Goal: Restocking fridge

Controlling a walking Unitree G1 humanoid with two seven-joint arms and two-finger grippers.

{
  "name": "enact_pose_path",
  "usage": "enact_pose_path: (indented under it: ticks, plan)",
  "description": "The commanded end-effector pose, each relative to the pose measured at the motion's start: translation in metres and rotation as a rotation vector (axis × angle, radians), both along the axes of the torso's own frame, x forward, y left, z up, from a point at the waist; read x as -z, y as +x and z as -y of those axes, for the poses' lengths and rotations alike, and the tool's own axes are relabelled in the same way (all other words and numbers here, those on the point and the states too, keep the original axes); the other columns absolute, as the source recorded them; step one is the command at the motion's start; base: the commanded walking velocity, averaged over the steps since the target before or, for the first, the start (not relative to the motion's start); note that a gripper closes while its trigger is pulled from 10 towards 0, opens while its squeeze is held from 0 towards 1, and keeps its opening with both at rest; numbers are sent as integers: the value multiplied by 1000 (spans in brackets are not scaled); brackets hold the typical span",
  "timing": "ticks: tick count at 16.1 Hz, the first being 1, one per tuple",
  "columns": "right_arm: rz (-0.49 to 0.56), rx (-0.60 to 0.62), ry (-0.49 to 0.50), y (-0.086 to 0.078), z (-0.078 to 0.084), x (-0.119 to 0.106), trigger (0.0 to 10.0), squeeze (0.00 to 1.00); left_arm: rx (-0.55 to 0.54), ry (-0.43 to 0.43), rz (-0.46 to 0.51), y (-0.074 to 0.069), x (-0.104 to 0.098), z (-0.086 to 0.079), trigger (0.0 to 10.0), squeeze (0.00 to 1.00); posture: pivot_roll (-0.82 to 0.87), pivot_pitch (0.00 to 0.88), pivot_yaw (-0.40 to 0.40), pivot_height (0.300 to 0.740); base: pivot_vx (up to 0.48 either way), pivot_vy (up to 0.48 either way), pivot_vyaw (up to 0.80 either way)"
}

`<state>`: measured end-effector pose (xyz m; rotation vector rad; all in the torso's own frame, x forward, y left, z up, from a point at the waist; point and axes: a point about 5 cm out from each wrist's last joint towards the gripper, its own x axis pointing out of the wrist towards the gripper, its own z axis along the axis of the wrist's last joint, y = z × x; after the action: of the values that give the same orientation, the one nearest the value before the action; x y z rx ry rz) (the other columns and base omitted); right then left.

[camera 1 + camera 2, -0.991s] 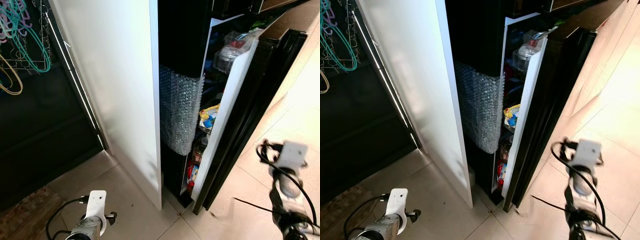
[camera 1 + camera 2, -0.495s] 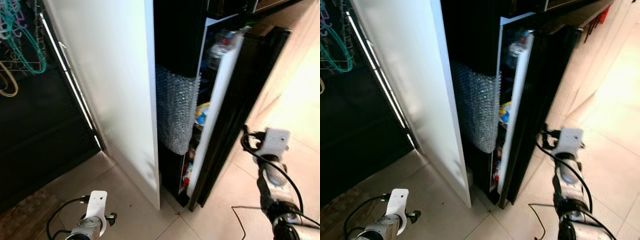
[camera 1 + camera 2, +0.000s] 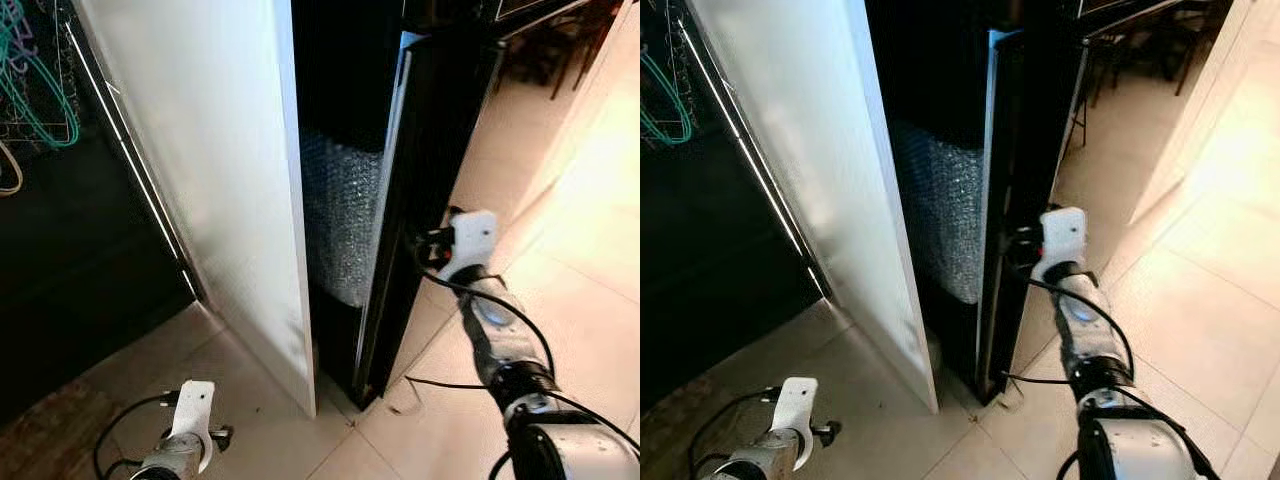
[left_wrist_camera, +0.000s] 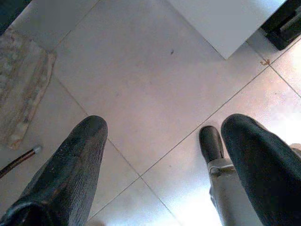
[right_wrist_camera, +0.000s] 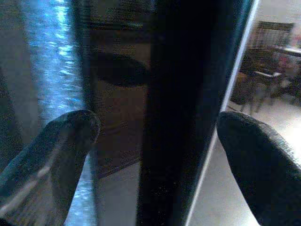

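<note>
Fridge door (image 3: 430, 170) now nearly shut, right tool (image 5: 155, 155) against it.

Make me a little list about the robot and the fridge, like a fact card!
Place: tiled floor in front of a fridge
Fridge door: black, nearly shut, seen edge-on
White panel: stands to the left of the fridge
Bubble wrap: covers the fridge's side in the gap between panel and door
Right gripper: open, at the door's edge, one finger on each side of it
Left gripper: open, hanging low, pointing at the floor
Hangers: on a rack at far left
</note>
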<state>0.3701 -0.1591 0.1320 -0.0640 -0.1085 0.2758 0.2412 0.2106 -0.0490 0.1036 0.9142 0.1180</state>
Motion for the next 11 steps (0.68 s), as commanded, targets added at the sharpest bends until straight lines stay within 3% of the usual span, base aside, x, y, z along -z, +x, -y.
enact_pose_path:
  ticks: [1,5,7,11]
  plan:
    - [30,-98,-45,5,-20,-12,10000,0,-4,-4,-1,0,0,1,10000,0,4,0,6,740,0,0,0]
    - [25,-105,-38,4,-19,-13,10000,0,-10,-9,1,1,0,2,10000,0,11,0,-1,740,0,0,0]
    - [29,-110,-16,0,-6,-10,10000,0,-10,-11,0,1,0,2,10000,0,11,0,-1,740,0,0,0]
    - [18,-312,-53,-17,-10,-1,10000,0,-6,-12,0,2,0,3,10000,0,0,0,0,740,0,0,0]
